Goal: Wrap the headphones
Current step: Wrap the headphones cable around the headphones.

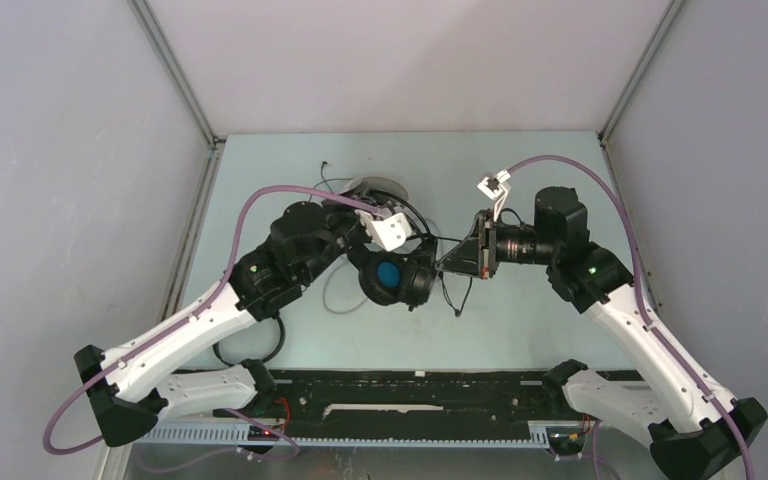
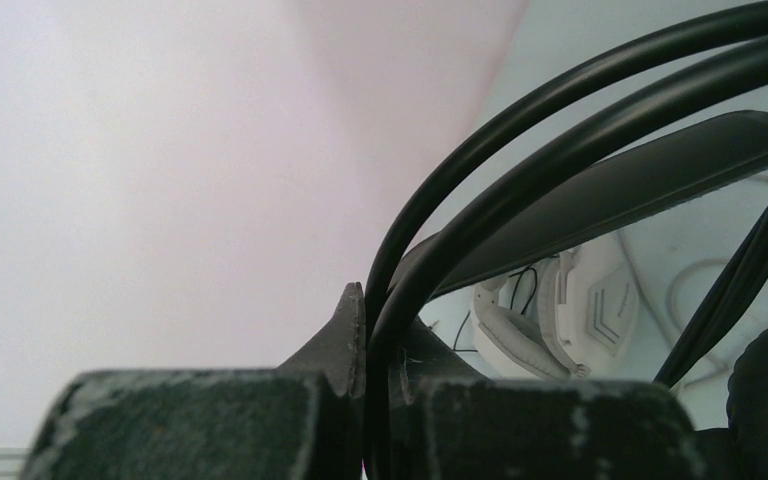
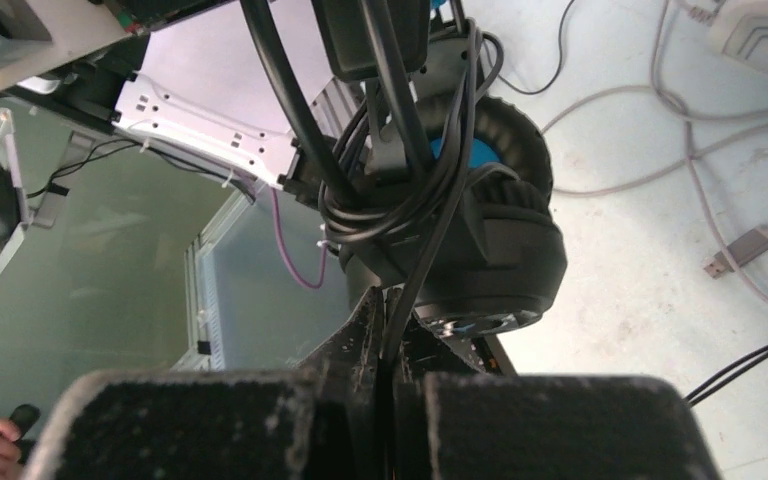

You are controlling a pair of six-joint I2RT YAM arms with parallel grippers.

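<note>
The black headphones (image 1: 405, 285) are held above the middle of the table (image 1: 520, 330), between the two arms. The left gripper (image 2: 372, 350) is closed on the two round headband rails (image 2: 520, 130), which pass straight through the gap between its fingers. The right gripper (image 3: 388, 330) is closed on the black cable (image 3: 425, 265). From the right fingers the cable runs directly left into the bundle already coiled around the stem above the ear cup (image 3: 500, 250). The free stretch is short and lies roughly along the left-right line in the top view, so the ear cup sits just left of the right fingertips. Judged from this layout, the right arm carries the winding end and the left arm acts as the holder. Further turns would require the right gripper to circle the stem, not pull away. The white headphones (image 2: 585, 315) lie on the table farther back, apart from both grippers.
</note>
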